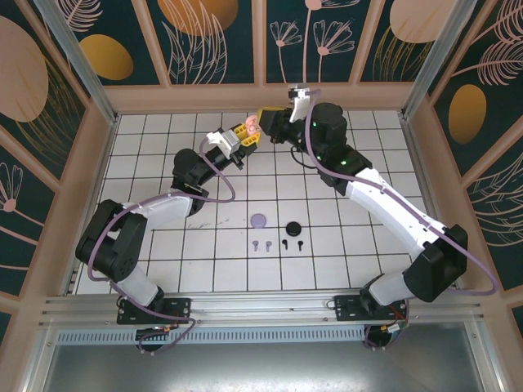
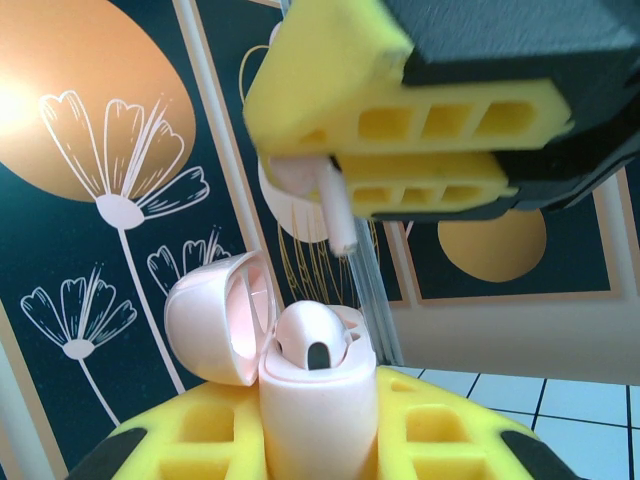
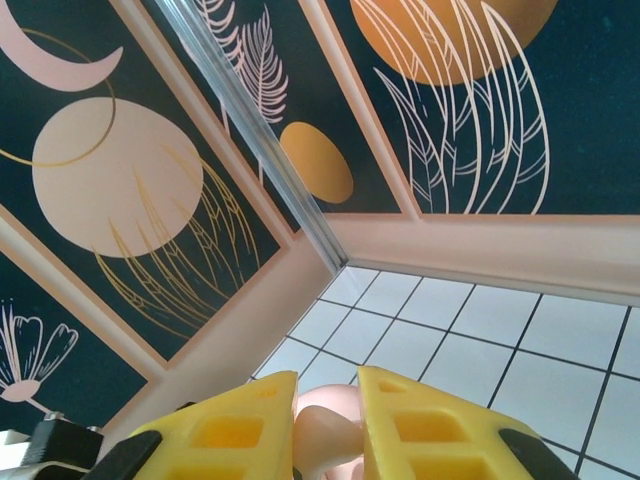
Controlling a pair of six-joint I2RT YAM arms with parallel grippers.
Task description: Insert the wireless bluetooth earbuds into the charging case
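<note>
Tiled white bench (image 1: 343, 245), walled by dark floral panels (image 1: 208, 37).

Left arm (image 1: 131, 237) and right arm (image 1: 392, 208) both reach to the far middle of the bench. Their tips meet in the air above the tiles, almost touching.

Left gripper (image 1: 245, 135): jaws clenched on the pink case (image 2: 318, 410). The case is upright between the yellow pads, well clear of the bench. Its lid (image 2: 222, 318) is hinged open and tipped back to the left in the left wrist view. A seated bud (image 2: 312, 340) already sits in one socket, head up with a dark spot showing.

Right gripper (image 3: 325, 425): jaws clamped on the pink earbud (image 2: 338, 212). In the left wrist view the head is pinched between the yellow pads and the stem hangs down and free. The tip is just above the open mouth of the pink case and not touching it. In the right wrist view the same bud is a pale lump wedged between the two pads.

Near the middle of the bench, well apart from the grippers:
- lilac case (image 1: 260, 220), a flat disc
- black case (image 1: 292, 227), just to its right
- lilac earbuds (image 1: 261, 244), a pair side by side, nearer than the lilac case
- black earbuds (image 1: 292, 243), a pair just to the right of the lilac pair

All four loose buds lie in one short row. They are too small to tell which way they are turned.
</note>
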